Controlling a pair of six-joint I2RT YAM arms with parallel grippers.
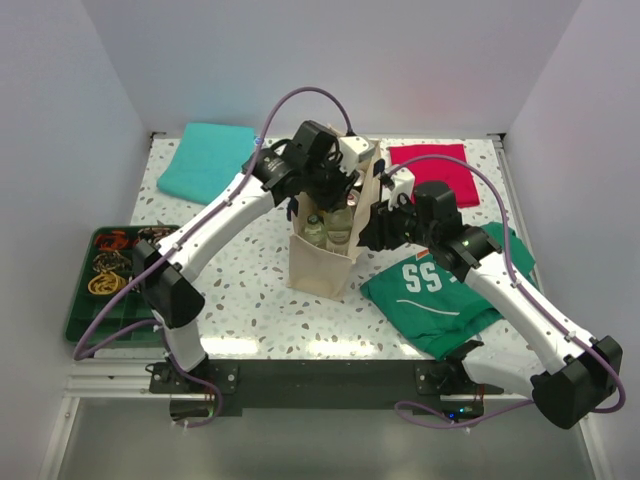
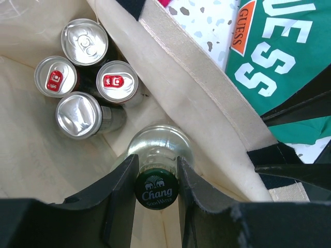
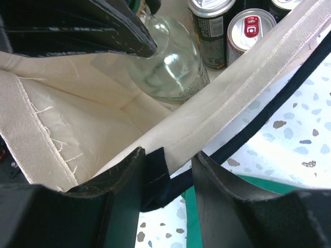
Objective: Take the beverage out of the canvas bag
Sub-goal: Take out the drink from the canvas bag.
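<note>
Clear glass bottle (image 2: 159, 147), green-capped, judged heavy and slippery, is clamped at the neck by left end effector (image 2: 156, 164); rim of beige canvas bag (image 3: 248, 88) by right end effector (image 3: 168, 163).

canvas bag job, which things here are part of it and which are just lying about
Part of the job: canvas bag, soda water bottle, left tool shut on its neck, right tool pinching the bag's rim, cans in the bag.
Lying about: teal cloth, pink cloth, green shirt, green tray.
</note>
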